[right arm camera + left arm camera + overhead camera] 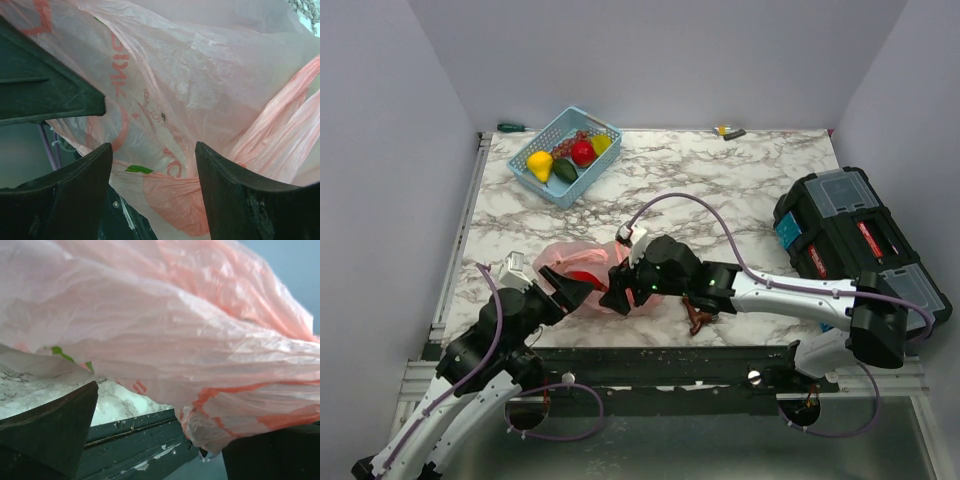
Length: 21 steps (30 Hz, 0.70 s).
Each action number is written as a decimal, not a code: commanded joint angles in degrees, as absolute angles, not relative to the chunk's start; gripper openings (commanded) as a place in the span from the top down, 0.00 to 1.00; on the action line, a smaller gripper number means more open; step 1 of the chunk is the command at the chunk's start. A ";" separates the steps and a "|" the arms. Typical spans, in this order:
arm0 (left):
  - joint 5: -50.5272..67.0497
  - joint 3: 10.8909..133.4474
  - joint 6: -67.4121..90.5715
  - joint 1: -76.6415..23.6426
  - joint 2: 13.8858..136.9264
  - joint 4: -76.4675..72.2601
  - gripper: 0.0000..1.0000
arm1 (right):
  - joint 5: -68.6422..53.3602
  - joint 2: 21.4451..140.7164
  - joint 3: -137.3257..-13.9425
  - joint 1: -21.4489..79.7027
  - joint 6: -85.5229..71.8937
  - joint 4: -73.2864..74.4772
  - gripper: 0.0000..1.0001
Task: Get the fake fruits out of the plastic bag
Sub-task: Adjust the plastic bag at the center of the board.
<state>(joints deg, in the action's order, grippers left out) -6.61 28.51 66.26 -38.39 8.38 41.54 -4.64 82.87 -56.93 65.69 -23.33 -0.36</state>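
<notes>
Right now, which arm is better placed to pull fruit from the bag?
Probably left: the left tool, open, sits at the left end of the plastic bag beside the red fruit. The right tool, also open, only straddles bag film.

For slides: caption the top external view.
Left tool and right tool flank a crinkly translucent pink plastic bag; glossy toy fruits sit in a light blue lattice basket.

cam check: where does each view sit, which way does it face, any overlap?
Top external: above and behind the bases, looking down on the table; both arms, left gripper, right gripper.
Left wrist: on the left arm, facing the plastic bag close up; own fingers.
Right wrist: on the right arm, facing the bag; own fingers.
Shared: the bag, in all three.
</notes>
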 commanded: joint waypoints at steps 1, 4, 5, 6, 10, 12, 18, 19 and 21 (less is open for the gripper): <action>-7.92 26.03 66.27 -38.42 9.44 36.09 0.19 | -4.39 84.35 -56.86 66.28 -22.40 -1.41 0.30; -7.62 26.09 65.26 -38.41 10.56 35.95 0.44 | 1.41 84.73 -59.18 66.31 -21.19 2.19 0.30; -7.94 26.28 65.13 -38.49 10.53 36.81 0.50 | 5.13 84.79 -59.91 66.35 -20.93 3.15 0.30; -8.23 26.37 65.21 -38.43 10.07 37.81 0.55 | 8.47 84.93 -60.79 66.27 -20.89 4.23 0.29; -7.62 25.68 65.32 -38.41 7.08 38.30 0.68 | 15.19 87.32 -64.61 66.31 -18.37 7.16 0.29; -7.13 24.92 65.30 -38.41 6.07 37.56 0.72 | 14.85 88.82 -65.95 66.28 -16.90 6.89 0.28; -3.85 25.19 63.46 -38.46 7.42 36.01 0.92 | 13.45 94.33 -71.37 66.27 -13.78 6.96 0.21; -3.60 25.40 62.99 -38.45 8.05 36.31 0.94 | 13.62 95.28 -72.20 66.35 -13.45 7.34 0.21; -3.44 26.07 62.60 -38.43 8.90 37.15 0.95 | 13.06 96.25 -73.09 66.31 -13.32 7.64 0.22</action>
